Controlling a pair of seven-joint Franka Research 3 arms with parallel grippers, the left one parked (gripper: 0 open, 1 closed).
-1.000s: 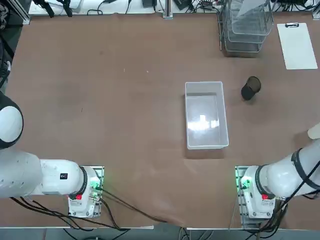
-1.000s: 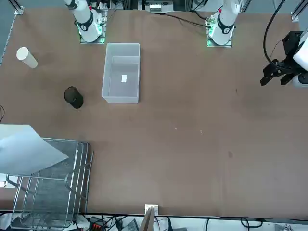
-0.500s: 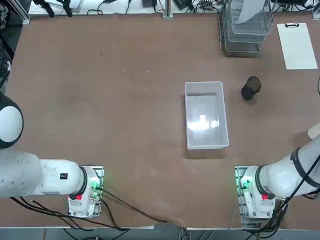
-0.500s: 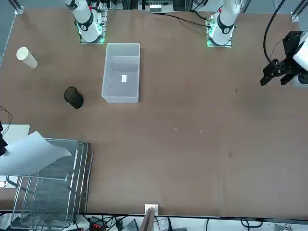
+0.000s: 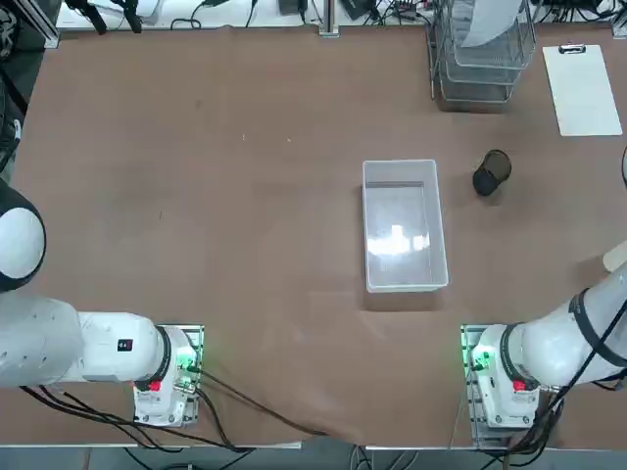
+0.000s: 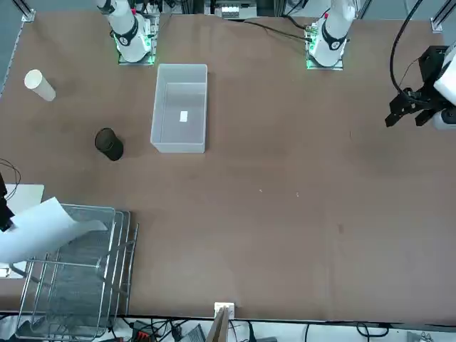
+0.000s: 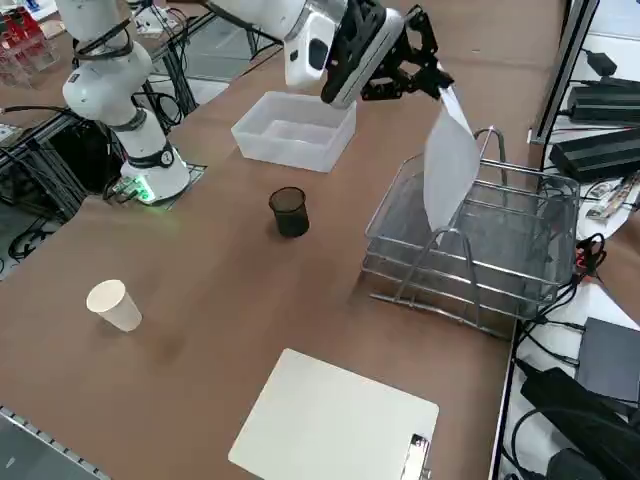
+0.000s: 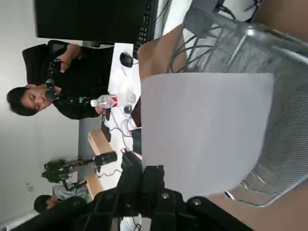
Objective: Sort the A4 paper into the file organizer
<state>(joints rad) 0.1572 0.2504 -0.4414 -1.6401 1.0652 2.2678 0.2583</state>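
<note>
The right gripper [image 8: 153, 172] is clamped on the paper [image 7: 449, 165] by one end, above the rack [image 7: 480, 245]. The sheet hangs down toward it, long axis steeply slanted and curling. In the top view, the rack's far end and the paper's upper part are cut off. The bottle's [image 8: 105, 101] red-and-white label is too small to read.

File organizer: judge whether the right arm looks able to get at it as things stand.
Probably yes. The right gripper, shut on the A4 paper, is beside the file organizer, the sheet already over its mesh; nothing visible blocks the way.
</note>
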